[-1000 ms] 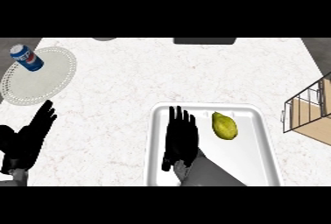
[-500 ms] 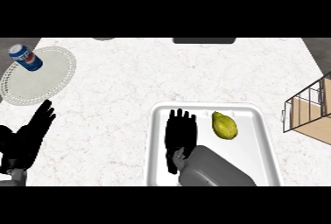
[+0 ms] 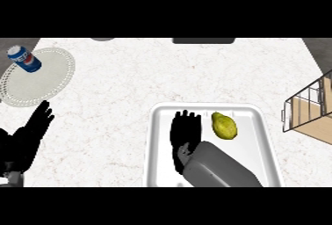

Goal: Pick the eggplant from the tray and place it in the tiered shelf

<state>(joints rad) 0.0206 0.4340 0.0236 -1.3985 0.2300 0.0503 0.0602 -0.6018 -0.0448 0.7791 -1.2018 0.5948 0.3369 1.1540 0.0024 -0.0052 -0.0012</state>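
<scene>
I see the fruit (image 3: 224,126), a yellow-green thing where the task says eggplant, lying in the upper right part of the white tray (image 3: 259,145), apart from the tray walls. Its long axis runs close to 12–6 o'clock, tipped slightly toward 11, narrow end up.

My right hand (image 3: 183,136) lies flat over the tray with its fingers straight and spread, pointing to 12, holding nothing. The fruit sits just beside it at 3 o'clock, level with the fingers, with a thin strip of tray showing between them; I can't tell how high the hand is above the tray. So I judge the coming move as a short shift toward 3, then closing across the fruit's short width.

My left hand (image 3: 29,138) rests open at the view's left edge, well apart, so the right is clearly nearer. The shelf (image 3: 311,112) stands at the right edge, at 2 o'clock from the fruit.
</scene>
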